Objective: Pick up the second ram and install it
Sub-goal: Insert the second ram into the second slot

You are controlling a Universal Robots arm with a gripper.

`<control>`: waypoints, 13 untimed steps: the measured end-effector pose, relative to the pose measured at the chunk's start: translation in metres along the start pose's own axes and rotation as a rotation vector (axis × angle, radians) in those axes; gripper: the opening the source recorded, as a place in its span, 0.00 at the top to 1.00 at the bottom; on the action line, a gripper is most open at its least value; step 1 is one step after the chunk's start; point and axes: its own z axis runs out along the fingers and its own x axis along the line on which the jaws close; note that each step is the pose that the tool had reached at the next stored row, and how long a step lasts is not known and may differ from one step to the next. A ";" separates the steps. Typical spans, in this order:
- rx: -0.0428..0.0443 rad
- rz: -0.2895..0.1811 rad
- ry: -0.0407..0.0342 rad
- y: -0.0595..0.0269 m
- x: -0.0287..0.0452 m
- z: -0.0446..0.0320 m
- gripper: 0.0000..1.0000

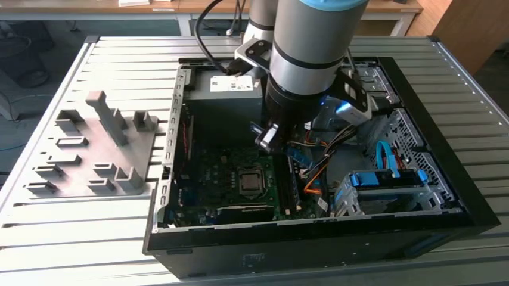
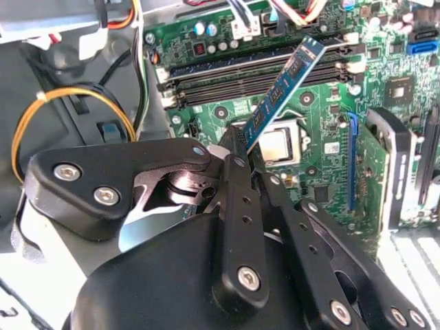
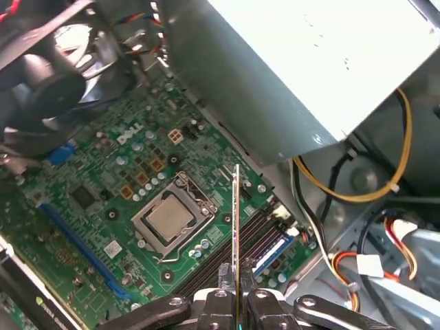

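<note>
blue-labelled second ram (image 2: 282,89): tilted above motherboard (image 3: 124,165), tip over black slots (image 2: 227,72)
hand (image 2: 240,141): closed tight on the ram's middle

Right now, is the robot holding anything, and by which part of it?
Yes: the fingers pinch the second ram around its middle; the rest sticks out on both sides.

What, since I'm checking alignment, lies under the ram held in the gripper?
In the second wrist view, the second ram hangs over the motherboard, crossing the black memory slots near the processor. The gripper covers the board beneath its held part.
</note>
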 end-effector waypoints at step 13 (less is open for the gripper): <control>0.0364 0.151 0.0090 -0.0001 0.0001 0.0004 0.86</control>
